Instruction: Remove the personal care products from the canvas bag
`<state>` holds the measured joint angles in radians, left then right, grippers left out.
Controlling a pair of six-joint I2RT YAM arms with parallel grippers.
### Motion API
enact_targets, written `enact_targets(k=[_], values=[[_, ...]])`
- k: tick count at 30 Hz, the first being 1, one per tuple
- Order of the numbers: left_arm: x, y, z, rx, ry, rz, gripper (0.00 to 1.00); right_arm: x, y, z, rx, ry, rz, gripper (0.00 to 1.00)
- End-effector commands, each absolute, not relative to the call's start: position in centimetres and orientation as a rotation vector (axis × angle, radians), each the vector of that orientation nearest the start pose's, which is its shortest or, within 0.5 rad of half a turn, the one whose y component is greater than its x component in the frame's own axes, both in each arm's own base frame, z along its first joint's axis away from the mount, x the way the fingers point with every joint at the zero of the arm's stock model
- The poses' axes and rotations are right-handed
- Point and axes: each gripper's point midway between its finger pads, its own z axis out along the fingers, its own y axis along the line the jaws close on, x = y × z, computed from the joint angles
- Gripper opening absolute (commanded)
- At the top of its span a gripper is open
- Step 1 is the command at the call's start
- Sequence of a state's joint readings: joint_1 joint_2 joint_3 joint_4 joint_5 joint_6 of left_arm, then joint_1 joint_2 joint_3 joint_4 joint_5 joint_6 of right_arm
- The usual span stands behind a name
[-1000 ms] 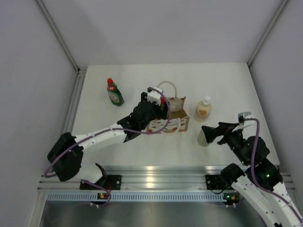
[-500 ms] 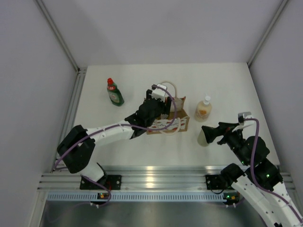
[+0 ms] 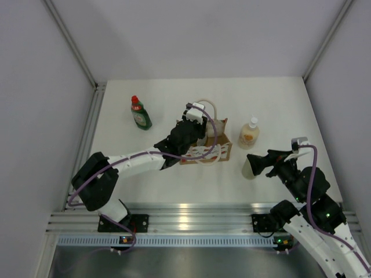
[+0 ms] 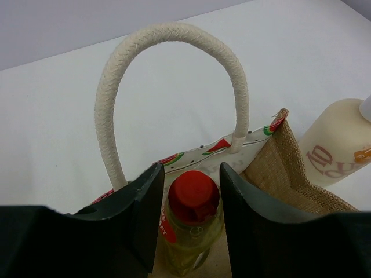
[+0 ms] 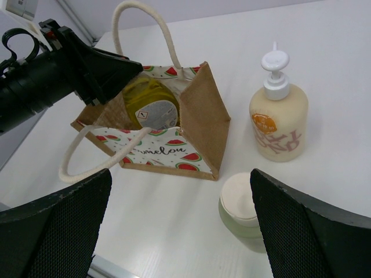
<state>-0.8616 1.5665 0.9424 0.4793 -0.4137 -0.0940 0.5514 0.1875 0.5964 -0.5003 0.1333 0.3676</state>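
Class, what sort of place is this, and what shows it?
Probably a robot test cell: a plain white table boxed in by bare grey wall panels, and black-and-white robot arms bolted to a ribbed aluminium rail.

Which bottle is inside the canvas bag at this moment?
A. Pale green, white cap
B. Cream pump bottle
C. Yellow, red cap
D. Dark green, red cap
C: the yellow bottle stands inside the canvas bag, its red cap between the fingers of the left gripper; the cream pump bottle, pale green bottle and dark green bottle are out on the table.
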Motion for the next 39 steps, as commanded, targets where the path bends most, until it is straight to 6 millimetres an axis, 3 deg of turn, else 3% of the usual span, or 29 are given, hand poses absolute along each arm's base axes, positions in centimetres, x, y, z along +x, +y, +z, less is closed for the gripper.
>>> enact_targets(k=[1,9,20,27,31,33,39], values=[[37.2,-32.6,23.1,0.292,1.608,-0.391,0.48,18.1,10.0,26.1,-0.048,1.662,0.586,1.00],[37.2,-32.6,22.7,0.288,1.611,-0.392,0.40,18.2,10.0,26.0,-0.050,1.664,0.587,1.00],[37.1,-32.7,22.0,0.289,1.625,-0.398,0.40,18.2,10.1,26.0,-0.051,1.667,0.587,0.99],[37.2,-32.7,21.8,0.285,1.628,-0.397,0.42,18.2,10.1,25.9,-0.052,1.671,0.585,0.99],[37.3,-32.7,21.9,0.280,1.628,-0.394,0.54,18.2,10.1,25.9,-0.054,1.671,0.588,1.00],[37.3,-32.7,21.9,0.280,1.624,-0.395,0.45,18.2,10.2,25.8,-0.056,1.673,0.589,0.99],[37.4,-32.7,21.7,0.277,1.627,-0.392,0.43,18.2,10.2,25.7,-0.057,1.676,0.589,1.00]])
